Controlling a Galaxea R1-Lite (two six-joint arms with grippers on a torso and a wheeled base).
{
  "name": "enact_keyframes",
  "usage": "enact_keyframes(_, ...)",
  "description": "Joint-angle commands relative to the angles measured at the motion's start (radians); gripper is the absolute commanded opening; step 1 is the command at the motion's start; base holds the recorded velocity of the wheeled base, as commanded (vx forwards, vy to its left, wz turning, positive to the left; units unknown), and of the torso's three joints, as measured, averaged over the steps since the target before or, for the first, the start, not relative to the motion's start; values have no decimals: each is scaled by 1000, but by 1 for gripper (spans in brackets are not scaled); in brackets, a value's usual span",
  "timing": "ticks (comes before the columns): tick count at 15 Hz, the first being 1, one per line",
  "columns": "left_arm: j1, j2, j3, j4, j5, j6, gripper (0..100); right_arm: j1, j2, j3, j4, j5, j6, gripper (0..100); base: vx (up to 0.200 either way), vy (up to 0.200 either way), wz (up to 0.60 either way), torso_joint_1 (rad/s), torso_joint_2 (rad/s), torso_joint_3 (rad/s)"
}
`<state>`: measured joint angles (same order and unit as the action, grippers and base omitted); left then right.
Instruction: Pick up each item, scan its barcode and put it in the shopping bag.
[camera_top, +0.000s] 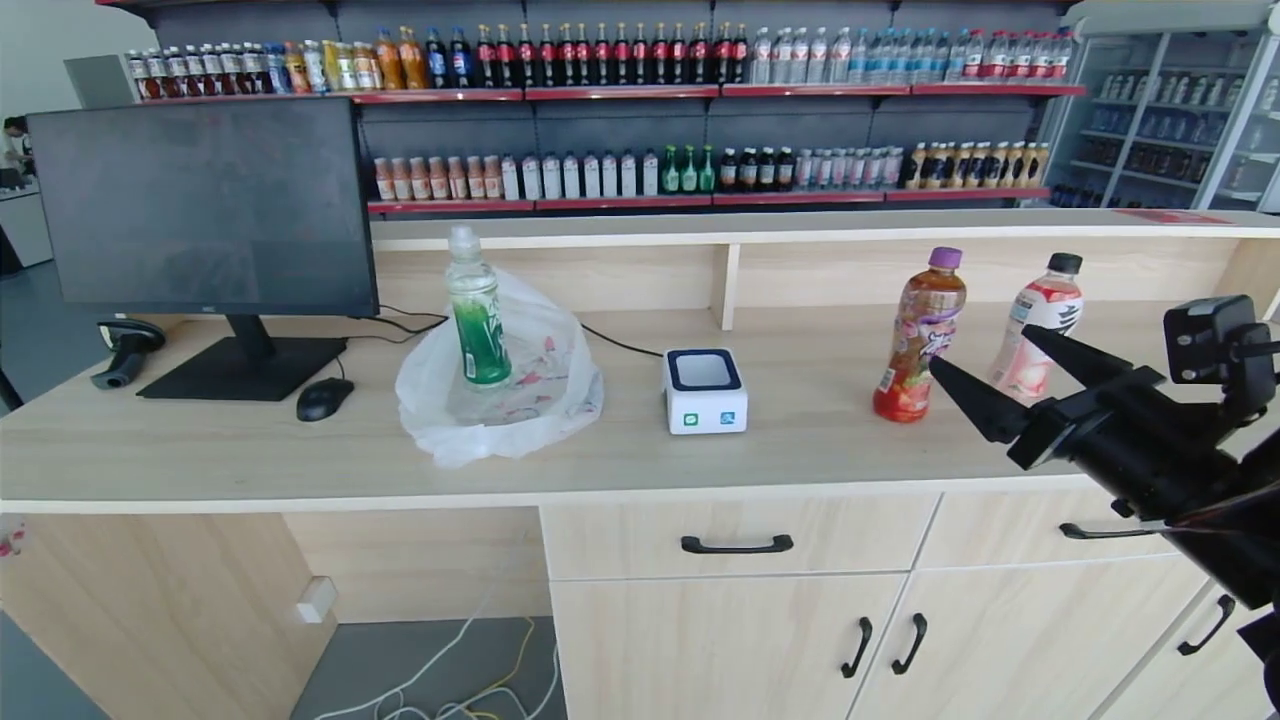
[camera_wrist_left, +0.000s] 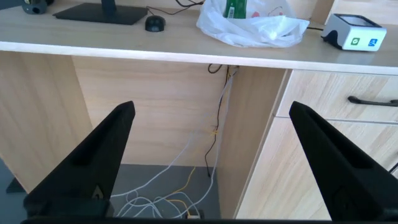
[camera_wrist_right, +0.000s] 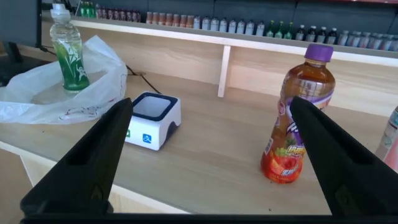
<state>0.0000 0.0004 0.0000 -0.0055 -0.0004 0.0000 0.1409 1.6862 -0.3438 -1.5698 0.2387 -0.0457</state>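
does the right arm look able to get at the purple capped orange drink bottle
Probably yes: the open right hand is close to the purple-capped orange drink bottle, with nothing between them.

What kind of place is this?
Most likely a small shop's checkout counter: shelves of bottled drinks behind it, a scanner and monitor on top, and a shopping bag holding a green bottle.
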Motion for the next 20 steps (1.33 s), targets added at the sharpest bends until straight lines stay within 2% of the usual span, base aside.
enact_keyframes(1,0,0,0,-1,0,0,100,0,9,6,-1,1,0,100,0,-200,0,2,2,2)
enact_keyframes(12,2,1,0,2,2,-6,100,57,27,72,-1,1,0,100,0,-200,0,4,1,0)
enact_keyframes(14,0,0,0,-1,0,-9,100,59,30,72,-1,1,0,100,200,-200,0,5,5,2)
enact_keyframes(20,0,0,0,-1,0,-5,100,65,30,86,-1,1,0,100,0,0,0,0,0,0)
